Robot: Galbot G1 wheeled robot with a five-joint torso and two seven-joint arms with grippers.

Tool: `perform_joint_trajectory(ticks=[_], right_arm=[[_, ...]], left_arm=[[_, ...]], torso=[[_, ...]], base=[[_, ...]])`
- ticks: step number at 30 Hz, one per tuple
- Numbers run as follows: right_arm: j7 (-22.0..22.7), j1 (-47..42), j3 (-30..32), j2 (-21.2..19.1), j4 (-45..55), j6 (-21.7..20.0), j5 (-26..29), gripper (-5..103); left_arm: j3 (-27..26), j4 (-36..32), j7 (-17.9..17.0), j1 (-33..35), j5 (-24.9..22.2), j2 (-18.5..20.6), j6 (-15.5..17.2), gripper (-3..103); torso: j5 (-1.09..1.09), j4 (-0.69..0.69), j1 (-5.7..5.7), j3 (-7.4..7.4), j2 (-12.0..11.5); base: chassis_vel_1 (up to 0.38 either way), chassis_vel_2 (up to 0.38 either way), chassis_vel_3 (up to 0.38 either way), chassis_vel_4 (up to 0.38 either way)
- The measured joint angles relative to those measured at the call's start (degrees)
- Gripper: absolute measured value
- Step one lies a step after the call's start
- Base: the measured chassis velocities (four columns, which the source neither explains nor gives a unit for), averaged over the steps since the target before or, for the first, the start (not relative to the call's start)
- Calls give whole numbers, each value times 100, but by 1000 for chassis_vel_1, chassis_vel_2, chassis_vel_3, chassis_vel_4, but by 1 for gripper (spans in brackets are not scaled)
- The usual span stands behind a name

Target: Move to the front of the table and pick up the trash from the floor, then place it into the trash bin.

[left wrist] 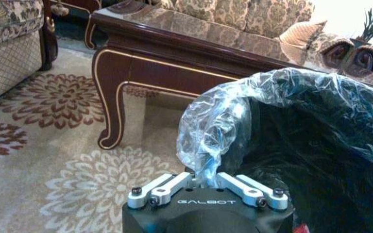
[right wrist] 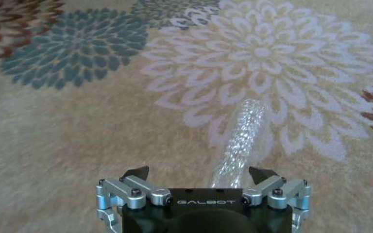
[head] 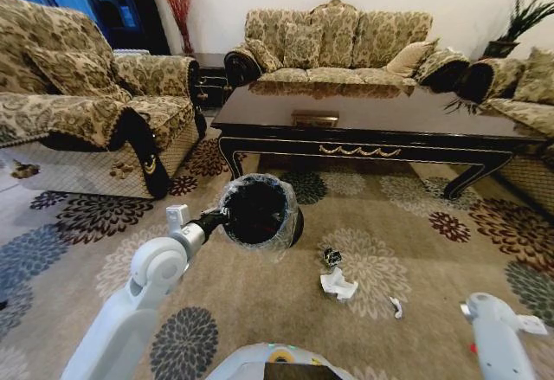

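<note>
While left fingers (left wrist: 205,187) pinch bin liner (left wrist: 219,126), right fingers (right wrist: 134,173) spread wide

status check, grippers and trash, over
Left gripper shut on trash bin rim. Right gripper open over clear bottle on carpet. Nothing blocking.

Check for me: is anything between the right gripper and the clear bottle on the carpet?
Nothing visible. In the right wrist view the right gripper hangs open over bare carpet, and the clear bottle lies just ahead, its near end between the jaws. The left gripper grips the trash bin liner.
</note>
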Motion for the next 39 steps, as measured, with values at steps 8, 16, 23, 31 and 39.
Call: perform_joint_trajectory(ticks=[8, 16, 23, 31, 39], right_arm=[[-1323, 90, 82, -202, -1177, 189, 62, 100], [-2105, 392, 88, -317, -2022, 381, -95, 100], [-2166, 502, 191, -249, -2237, 379, -215, 103], [-2138, 330, 305, -134, -2194, 343, -347, 79], [-2082, 102, 189, -55, -1717, 277, -419, 52]], left_arm=[[23, -35, 3, 24, -22, 16, 0, 2], [83, -44, 5, 22, -28, 26, 0, 2], [-13, -126, 5, 51, -141, 119, 0, 2], [-10, -136, 5, 29, -161, 109, 0, 2], [9, -126, 3, 39, -155, 109, 0, 2]], torso=[[1, -1, 0, 0, 0], [0, 0, 0, 0, 0], [-1, 1, 0, 0, 0], [1, -1, 0, 0, 0], [0, 0, 0, 0, 0]], base=[[0, 0, 0, 0], [0, 0, 0, 0], [0, 0, 0, 0], [0, 0, 0, 0], [0, 0, 0, 0]])
